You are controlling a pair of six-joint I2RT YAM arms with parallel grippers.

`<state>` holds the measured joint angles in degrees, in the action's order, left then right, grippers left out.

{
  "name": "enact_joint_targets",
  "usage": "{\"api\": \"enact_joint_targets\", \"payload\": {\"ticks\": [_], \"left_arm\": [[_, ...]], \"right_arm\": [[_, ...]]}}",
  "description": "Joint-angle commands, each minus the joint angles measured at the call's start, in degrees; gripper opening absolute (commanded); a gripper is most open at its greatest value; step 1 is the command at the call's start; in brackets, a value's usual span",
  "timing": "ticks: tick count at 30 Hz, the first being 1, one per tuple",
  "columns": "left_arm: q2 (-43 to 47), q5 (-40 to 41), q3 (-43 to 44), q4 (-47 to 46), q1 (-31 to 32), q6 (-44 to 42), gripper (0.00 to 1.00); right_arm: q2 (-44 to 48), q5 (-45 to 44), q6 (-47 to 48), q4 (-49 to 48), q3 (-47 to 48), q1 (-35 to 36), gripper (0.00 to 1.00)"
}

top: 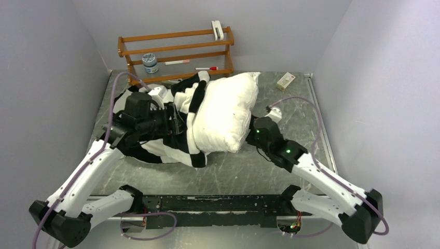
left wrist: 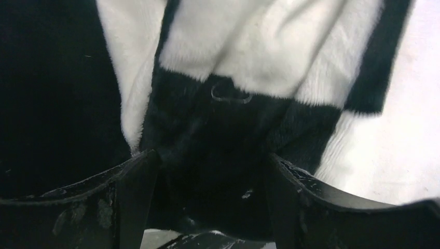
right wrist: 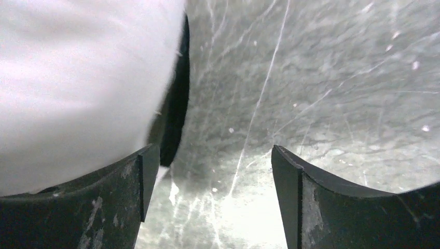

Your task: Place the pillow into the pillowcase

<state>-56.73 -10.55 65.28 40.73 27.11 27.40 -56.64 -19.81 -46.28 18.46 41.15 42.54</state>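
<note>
- Plain pale grey walls [top: 52,62] close in on three sides.
- The table [top: 233,171] is grey-green, veined with white.
- A wooden rack [top: 176,49] stands at the back wall, holding a jar [top: 150,63] and a marker [top: 206,68].
- A small box [top: 286,81] lies near the back right corner.

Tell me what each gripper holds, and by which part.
Nothing is held. The left gripper is open over black pillowcase fabric; the right gripper is open over the table, beside the pillow.
</note>
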Motion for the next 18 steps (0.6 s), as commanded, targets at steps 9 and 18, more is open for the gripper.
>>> {"api": "enact_joint_targets", "payload": {"ticks": [9,18], "left_arm": [[-4.0,-11.7,-7.5,-13.9,0.2,3.9,0.78],[-2.0,-11.3,-7.0,-15.2,0.2,6.4,0.78]], "right_arm": [[10.5,-13.3,-6.8,16.5,13.7,0.3,0.88],[11.8,-13.2,-1.7,8.0,20.1,0.3,0.93]]}}
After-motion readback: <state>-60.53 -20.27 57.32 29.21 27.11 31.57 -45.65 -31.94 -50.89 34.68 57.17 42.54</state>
